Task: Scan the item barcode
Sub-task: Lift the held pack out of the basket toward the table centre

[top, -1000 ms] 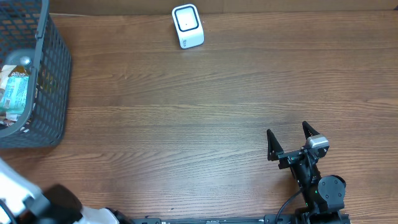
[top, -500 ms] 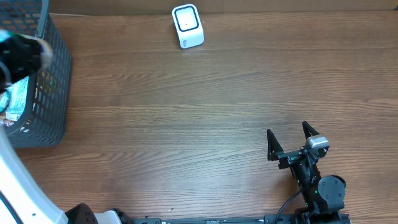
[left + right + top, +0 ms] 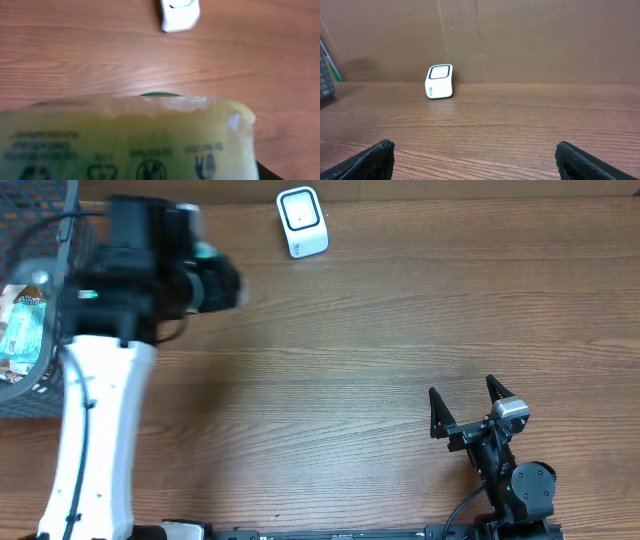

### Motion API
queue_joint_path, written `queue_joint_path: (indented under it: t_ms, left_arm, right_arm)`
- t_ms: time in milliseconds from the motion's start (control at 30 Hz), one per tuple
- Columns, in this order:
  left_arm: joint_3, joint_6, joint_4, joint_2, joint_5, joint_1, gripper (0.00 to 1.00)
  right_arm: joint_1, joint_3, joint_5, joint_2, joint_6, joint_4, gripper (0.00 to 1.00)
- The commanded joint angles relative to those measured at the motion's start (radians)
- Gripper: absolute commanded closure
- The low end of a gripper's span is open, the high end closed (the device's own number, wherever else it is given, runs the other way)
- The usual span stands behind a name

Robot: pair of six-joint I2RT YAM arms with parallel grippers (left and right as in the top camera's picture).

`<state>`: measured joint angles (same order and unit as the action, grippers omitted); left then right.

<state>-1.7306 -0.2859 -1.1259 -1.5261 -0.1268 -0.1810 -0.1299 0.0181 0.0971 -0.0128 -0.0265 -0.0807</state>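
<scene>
Holding a glossy yellow-green pouch [image 3: 125,135] printed with dark symbols in the left jaws, right jaws spread empty

The table [image 3: 350,330] is mid-brown wood with fine lengthwise grain. At its far edge the scanner [image 3: 301,222] is white with a dark-rimmed window. The basket [image 3: 25,395] at the far-left corner is dark grey mesh. The pouch [image 3: 125,140] is translucent yellow-green with dark green print and symbols. The left arm [image 3: 95,430] is white with a black head. The right gripper [image 3: 461,388] is black with a silver block.
</scene>
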Motion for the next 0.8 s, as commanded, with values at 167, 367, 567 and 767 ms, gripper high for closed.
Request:
queue_joint_path:
  t_ms: [167,367,567,767]
  left_arm:
    - [0.277,-0.192,0.227,0.007,0.117,-0.256,0.64]
    - [0.430,-0.269,0.304,-0.020,0.235,-0.411,0.63]
    - [0.466,-0.291,0.337,-0.124,0.245,-0.518,0.64]
    - [0.466,-0.291,0.388,-0.223,0.250,-0.571,0.64]
  right_arm:
    - [0.001,-0.010,-0.006,0.010,0.002,0.004,0.00]
    - [0.001,-0.010,-0.006,0.010,0.002,0.004,0.00]
    - [0.001,-0.010,-0.006,0.010,0.002,0.004,0.00]
    - [0.001,-0.010,-0.006,0.010,0.002,0.004,0.00]
